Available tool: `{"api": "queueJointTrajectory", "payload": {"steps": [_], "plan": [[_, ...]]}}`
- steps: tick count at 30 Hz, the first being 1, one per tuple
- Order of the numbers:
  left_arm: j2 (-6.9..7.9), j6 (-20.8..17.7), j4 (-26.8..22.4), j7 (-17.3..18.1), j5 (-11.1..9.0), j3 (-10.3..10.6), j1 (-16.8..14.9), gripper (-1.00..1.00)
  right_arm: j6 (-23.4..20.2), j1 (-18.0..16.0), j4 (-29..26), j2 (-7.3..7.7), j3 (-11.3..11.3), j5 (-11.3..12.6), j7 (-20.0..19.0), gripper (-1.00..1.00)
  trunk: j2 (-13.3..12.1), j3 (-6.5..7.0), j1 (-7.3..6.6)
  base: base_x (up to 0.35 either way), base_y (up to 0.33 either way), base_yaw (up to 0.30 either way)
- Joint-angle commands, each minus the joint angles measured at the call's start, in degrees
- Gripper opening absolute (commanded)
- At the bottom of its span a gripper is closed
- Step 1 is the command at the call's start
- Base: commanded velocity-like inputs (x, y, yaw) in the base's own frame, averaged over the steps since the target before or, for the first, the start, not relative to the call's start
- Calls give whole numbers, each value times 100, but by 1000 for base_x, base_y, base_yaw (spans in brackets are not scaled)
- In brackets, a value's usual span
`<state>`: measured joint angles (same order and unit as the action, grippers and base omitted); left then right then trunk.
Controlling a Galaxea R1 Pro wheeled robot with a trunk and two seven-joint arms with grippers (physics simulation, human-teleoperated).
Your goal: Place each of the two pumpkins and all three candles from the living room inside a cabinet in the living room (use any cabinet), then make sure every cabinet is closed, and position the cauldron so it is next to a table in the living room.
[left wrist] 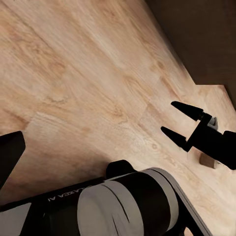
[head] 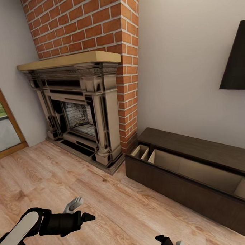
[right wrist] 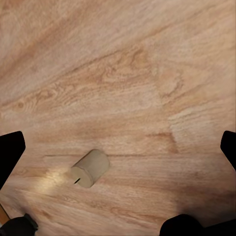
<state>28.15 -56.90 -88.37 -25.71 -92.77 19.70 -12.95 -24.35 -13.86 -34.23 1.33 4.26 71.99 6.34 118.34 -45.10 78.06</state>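
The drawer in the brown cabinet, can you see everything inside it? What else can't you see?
- Cabinet drawer floor, head view: hidden behind its own front panel.
- Cabinet's right end, head view: cut off by the picture edge.
- Right gripper, head view: cut by the bottom edge.
- Candle underside, right wrist view: it stands upright on the floor.

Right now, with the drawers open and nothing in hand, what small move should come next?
Probably lower the right gripper onto the candle. It stands upright on the wood floor, between the spread fingertips and untouched. The cabinet stands open with pale compartments to receive it.
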Motion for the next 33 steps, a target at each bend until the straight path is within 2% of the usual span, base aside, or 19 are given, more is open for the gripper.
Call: {"api": "queueJointTrajectory", "payload": {"steps": [1,3,6,9,13,15,17,19,21,26,33], "plan": [[6,3,-5,-61,-44,8,-6,100,2,-1,-13,7,31,59,51,100,3,-6,-1,0,4,32],[7,8,-5,-69,101,7,-9,100,4,-1,-13,7,31,54,51,100,3,-6,-1,0,2,17],[-18,11,-5,-237,517,-51,-13,100,8,-1,-16,7,38,44,51,100,3,-6,-1,0,1,6],[-50,15,-1,-544,769,-178,-18,100,17,-2,-15,1,35,-212,51,100,3,-6,-1,0,0,31],[-63,23,14,-986,855,-229,-28,100,85,-2,-6,-5,25,-669,58,100,3,-6,-1,0,0,186],[-94,27,33,-1171,873,-235,-30,100,142,-2,-5,-8,25,-761,60,100,3,-6,-1,0,0,266],[-184,29,70,-1340,932,-241,-34,100,212,-1,-5,-10,29,-804,62,100,3,-6,-1,0,0,281],[-273,29,91,-1512,1085,-249,-48,100,287,0,-5,-10,30,-846,68,100,3,-6,-1,0,0,287],[-356,30,122,-1624,1326,-258,-58,100,349,-2,-4,-15,31,-937,81,100,3,-6,-1,0,0,290],[-422,30,142,-1672,1539,-257,-59,100,382,-2,-4,-31,31,-1125,95,100,3,-6,-1,0,0,291],[-434,30,159,-1650,1575,-257,-58,100,395,-2,-10,-36,31,-1184,92,100,3,-6,-1,82,31,292]]}}
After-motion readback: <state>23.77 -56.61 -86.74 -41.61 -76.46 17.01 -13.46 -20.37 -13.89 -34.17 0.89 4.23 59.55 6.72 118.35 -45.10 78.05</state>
